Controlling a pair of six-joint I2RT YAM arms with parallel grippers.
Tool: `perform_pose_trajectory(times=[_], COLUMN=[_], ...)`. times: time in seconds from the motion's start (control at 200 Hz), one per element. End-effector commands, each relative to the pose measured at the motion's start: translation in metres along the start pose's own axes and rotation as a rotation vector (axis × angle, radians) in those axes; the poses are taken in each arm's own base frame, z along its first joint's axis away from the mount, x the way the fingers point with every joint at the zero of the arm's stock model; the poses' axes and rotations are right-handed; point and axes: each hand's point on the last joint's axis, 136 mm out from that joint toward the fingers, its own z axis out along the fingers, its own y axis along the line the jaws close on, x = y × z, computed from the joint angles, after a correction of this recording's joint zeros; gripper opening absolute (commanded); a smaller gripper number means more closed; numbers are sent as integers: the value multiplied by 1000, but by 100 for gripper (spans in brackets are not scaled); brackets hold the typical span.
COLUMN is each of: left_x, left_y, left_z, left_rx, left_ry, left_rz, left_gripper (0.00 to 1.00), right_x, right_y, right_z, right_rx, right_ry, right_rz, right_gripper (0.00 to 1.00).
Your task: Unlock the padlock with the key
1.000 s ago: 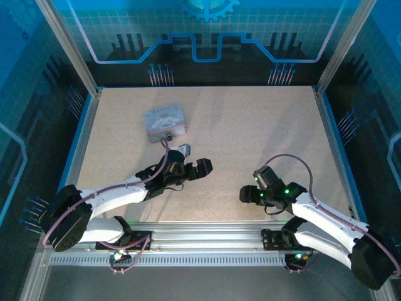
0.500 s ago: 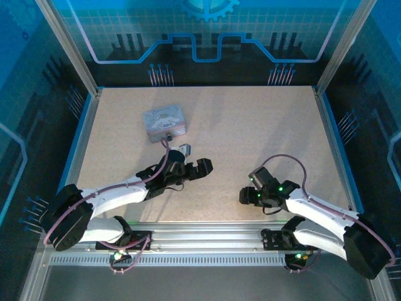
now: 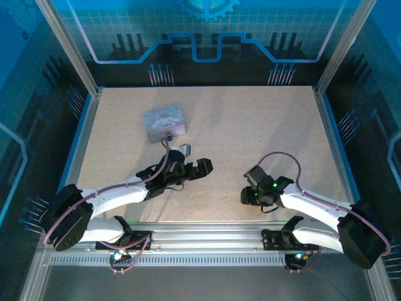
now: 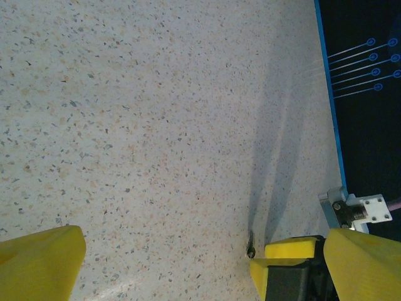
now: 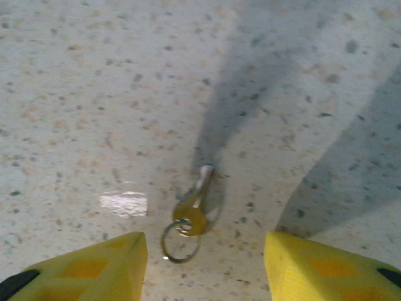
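At the far left of the tabletop (image 3: 263, 119) stands one pale lavender box (image 3: 165, 122). One padlock (image 3: 168, 135), a small dark lump, sits at the box's near edge, too small to tell whether it touches. Just nearer and to the right, the left tool (image 3: 193, 158) hangs spread wide with nothing between its fingers. Its own camera shows that tool (image 4: 166, 263) over bare speckled surface, with one tiny dark sliver (image 4: 250, 246) just beside the right finger (image 4: 294, 260); what it is cannot be told. Nothing lies between this tool and the padlock.

Well apart to the right, the right tool (image 3: 245, 185) points left, low over the tabletop. Seen close from its wrist, the right tool (image 5: 203, 260) has its two yellow fingers (image 5: 81, 263) apart and pinching nothing. One key (image 5: 194, 207) lies flat between and just ahead of them, touching neither, with a brassy head, a silvery stem pointing away and one wire ring (image 5: 180, 243) through the head. An arm's shadow falls across it.

The overhead view gives the box, padlock and both arms together. The right wrist view gives the key's detail.
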Motion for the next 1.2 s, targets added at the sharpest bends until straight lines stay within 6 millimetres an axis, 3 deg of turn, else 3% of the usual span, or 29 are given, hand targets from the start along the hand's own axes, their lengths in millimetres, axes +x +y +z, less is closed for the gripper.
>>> perform_pose_trajectory(times=[0.0, 0.51, 1.191], left_x=[4, 3, 4], left_y=[3, 3, 5], left_z=[1, -1, -1], left_rx=[-6, -8, -14], left_ry=[4, 0, 3], left_rz=[-3, 3, 4], left_gripper=[99, 99, 99], right_x=[-10, -9, -8], right_y=[13, 14, 14], right_z=[-7, -2, 4], right_rx=[-15, 23, 71], right_ry=[-33, -13, 6], right_rz=[-20, -31, -58], right_gripper=[53, 49, 25])
